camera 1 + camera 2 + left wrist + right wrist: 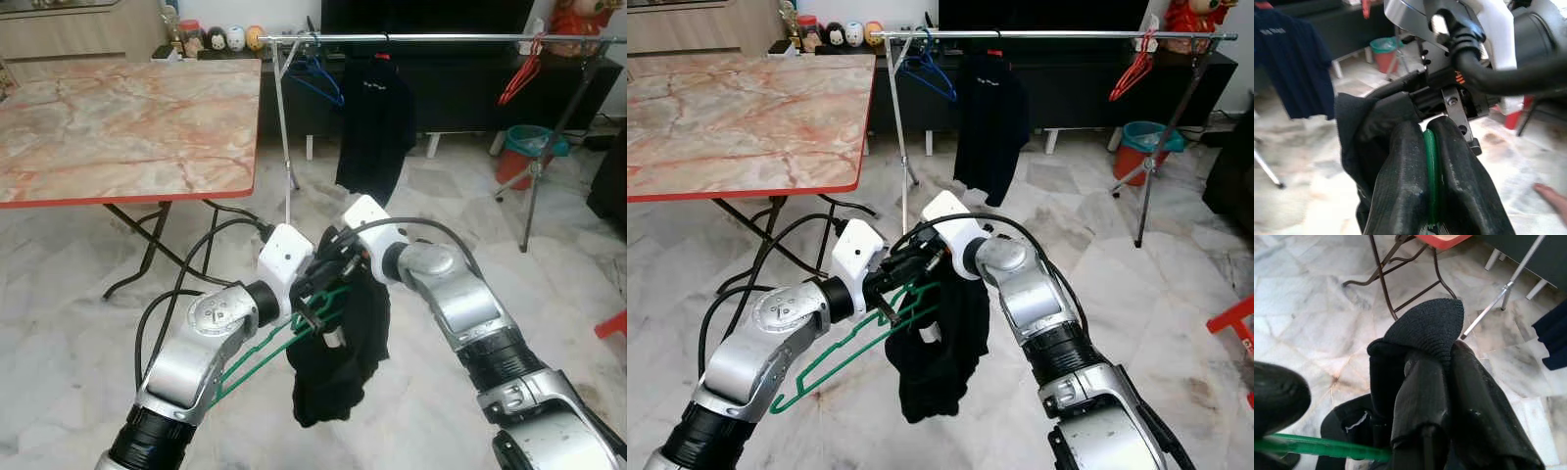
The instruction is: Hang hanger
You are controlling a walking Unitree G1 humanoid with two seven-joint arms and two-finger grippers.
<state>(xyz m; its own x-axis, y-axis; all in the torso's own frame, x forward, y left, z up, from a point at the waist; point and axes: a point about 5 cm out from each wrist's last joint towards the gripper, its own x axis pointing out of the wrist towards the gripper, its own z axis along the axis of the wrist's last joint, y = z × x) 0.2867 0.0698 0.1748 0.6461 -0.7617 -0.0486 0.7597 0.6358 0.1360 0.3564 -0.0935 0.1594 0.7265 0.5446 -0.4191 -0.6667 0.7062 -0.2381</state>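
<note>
- At our left stands a marble-patterned folding table with a red edge (127,122).
- Our left gripper (1431,161) pinches a thin green plastic hanger (838,357) (held low, before us).
- Our right gripper (1442,382) clamps the hanger's black knitted garment (338,362).
- Beyond, a silver metal clothes rail (441,39) carries a dark shirt (374,127).

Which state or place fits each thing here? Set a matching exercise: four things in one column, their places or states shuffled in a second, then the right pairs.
Things:
1. green hanger
2. blue hanger
3. red hanger
4. black garment

Places or states:
A. hangs at the rail's right end
B. pinched by the left gripper
C. pinched by the right gripper
D. hangs on the rail, close to the table

Pairs: 1-B, 2-D, 3-A, 4-C
</note>
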